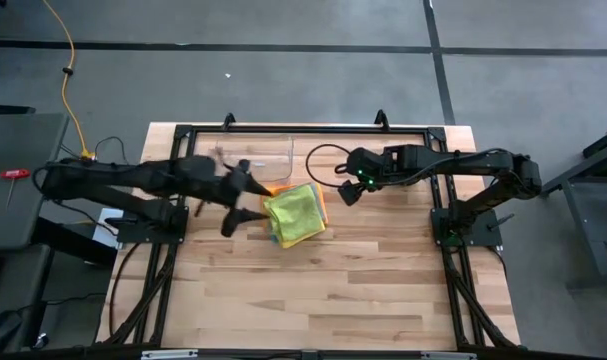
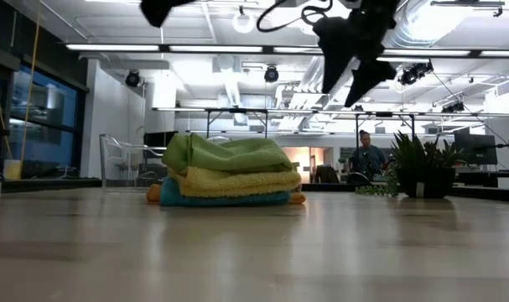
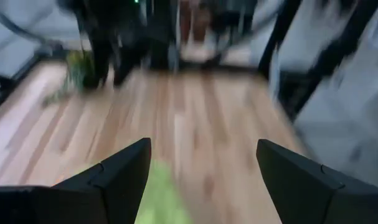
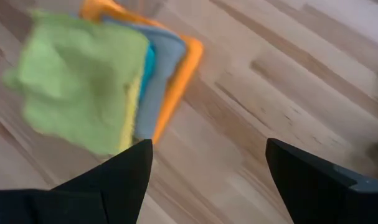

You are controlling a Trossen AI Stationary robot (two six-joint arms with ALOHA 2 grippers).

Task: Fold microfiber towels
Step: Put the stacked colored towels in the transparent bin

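Note:
Several folded microfiber towels lie in one stack (image 1: 295,213) on the table, left of centre toward the far side. Lime green (image 2: 229,153) is on top, then yellow (image 2: 237,179), teal (image 2: 220,199), grey (image 4: 160,68) and orange (image 4: 185,68) at the bottom. My left gripper (image 1: 245,197) hangs open just left of the stack, raised above the table. In the left wrist view (image 3: 204,146) a lime green edge (image 3: 160,199) shows between its fingers. My right gripper (image 1: 345,192) hangs open and empty to the right of the stack, also raised (image 2: 355,59). It looks down at the stack (image 4: 95,81).
A clear plastic tray (image 1: 261,150) stands just behind the stack near the far edge and also shows in the low view (image 2: 124,159). A small leafy sprig (image 2: 376,190) lies to the right. Bare wood lies in front of the stack (image 1: 313,290). A person (image 2: 367,155) is far off in the room.

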